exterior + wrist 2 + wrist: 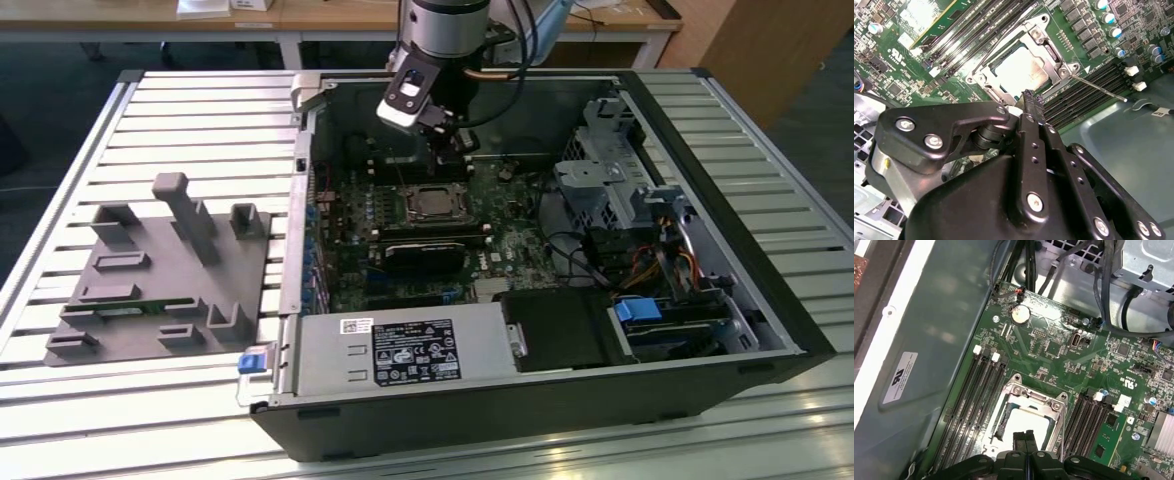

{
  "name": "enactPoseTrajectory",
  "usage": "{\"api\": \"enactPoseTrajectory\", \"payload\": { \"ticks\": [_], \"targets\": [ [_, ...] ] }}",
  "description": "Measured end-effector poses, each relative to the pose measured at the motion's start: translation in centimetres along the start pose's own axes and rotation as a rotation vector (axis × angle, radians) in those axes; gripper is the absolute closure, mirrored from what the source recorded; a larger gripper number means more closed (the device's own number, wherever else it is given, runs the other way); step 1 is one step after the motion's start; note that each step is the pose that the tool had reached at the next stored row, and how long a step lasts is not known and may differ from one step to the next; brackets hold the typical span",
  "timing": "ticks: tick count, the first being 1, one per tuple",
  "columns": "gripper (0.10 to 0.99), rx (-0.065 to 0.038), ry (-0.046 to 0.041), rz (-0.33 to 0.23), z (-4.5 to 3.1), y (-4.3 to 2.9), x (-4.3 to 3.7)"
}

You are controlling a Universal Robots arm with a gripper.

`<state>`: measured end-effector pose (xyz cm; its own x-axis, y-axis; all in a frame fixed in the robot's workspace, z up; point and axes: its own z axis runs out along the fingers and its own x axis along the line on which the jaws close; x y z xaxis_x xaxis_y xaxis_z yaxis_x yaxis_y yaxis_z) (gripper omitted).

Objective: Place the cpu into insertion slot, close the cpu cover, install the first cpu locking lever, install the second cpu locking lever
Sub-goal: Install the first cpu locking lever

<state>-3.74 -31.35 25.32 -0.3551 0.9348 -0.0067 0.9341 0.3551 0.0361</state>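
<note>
We're on the lever step, by our read: cpu [1019,70] lies under the closed cpu cover [1054,55], gripper [1030,97] fingers pressed together on nothing at the cover's edge (locking lever [1100,88] sticks out unlatched), so latching likely calls for a firm, well-aimed press.

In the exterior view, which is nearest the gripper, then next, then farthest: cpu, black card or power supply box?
1. cpu, just by the gripper.
2. black card, past the cpu.
3. power supply box, along the case's near wall.
</note>
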Motion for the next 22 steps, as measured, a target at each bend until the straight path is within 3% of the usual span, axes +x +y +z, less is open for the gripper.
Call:
{"api": "enactPoseTrajectory", "payload": {
  "ticks": [22],
  "targets": [
    [0.969,-0.009,-0.0014,-0.054,0.0,-0.03,0.01]
  ]
}}
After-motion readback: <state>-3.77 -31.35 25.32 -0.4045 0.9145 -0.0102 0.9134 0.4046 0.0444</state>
